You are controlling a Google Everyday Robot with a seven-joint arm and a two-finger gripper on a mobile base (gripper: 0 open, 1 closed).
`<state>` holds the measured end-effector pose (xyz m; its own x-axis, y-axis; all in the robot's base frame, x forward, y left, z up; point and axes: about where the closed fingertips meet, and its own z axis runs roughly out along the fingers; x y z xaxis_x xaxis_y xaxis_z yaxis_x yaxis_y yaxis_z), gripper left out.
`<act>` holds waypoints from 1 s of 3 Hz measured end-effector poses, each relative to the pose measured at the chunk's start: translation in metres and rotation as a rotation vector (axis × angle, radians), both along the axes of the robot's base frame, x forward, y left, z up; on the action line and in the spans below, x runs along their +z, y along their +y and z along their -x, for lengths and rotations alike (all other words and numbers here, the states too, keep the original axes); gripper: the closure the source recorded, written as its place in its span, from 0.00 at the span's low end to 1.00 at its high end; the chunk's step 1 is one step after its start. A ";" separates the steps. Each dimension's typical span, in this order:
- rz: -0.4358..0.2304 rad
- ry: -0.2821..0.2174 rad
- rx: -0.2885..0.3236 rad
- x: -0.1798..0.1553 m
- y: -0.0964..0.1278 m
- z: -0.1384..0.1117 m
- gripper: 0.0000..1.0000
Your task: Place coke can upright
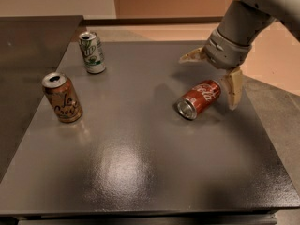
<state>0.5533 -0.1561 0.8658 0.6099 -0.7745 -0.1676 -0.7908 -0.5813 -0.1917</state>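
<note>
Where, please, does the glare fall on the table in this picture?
Camera view: a pale sheen lies on the dark grey tabletop, front centre; the red aluminium coke can, lying on its side beside the gripper at right, throws a soft shadow.

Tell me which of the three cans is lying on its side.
The red coke can, beside the open gripper; the green-and-white can and the brown-orange can both stand upright at the left.
</note>
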 end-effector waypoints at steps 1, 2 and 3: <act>0.039 0.023 0.032 -0.004 -0.002 -0.002 0.00; 0.053 0.034 0.041 -0.004 -0.002 -0.003 0.00; 0.053 0.034 0.042 -0.004 -0.002 -0.003 0.00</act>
<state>0.5560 -0.1584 0.8622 0.6363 -0.7570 -0.1485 -0.7714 -0.6223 -0.1330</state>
